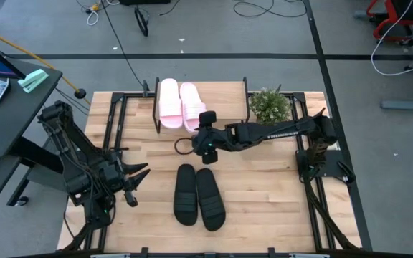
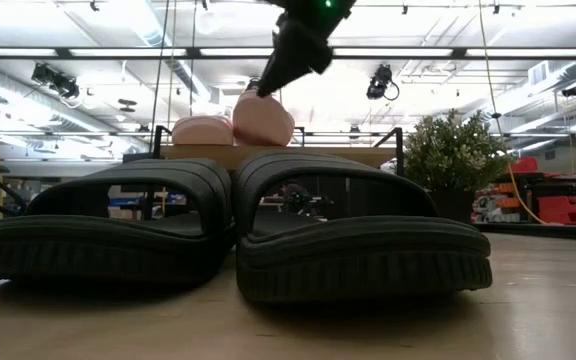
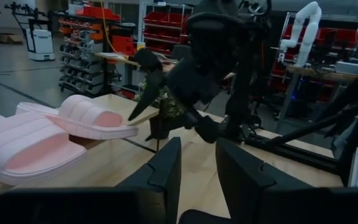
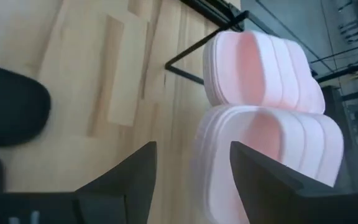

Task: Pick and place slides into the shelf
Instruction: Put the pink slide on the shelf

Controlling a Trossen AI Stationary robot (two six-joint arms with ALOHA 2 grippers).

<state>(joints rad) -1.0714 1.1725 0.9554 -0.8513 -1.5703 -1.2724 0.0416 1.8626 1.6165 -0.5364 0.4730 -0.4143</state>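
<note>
Two pale pink slides [image 1: 169,104] [image 1: 191,106] lie side by side, soles down, on the left part of the shelf [image 1: 224,100], a light wood plank on black legs at the table's far side. Two black slides [image 1: 186,193] [image 1: 210,198] rest flat on the table, nearer its front. My right gripper [image 1: 194,140] hangs open just in front of the pink slides [image 4: 260,118], slanting down, and touches nothing. My left gripper [image 1: 133,184] waits open near the table's left edge, its fingers [image 3: 166,174] level and empty.
A small potted plant [image 1: 269,105] stands at the shelf's right end. A dark cable loop sticks out from my right gripper's arm. Black frame rails [image 1: 117,136] run along both sides of the table. Bare wood lies right of the black slides.
</note>
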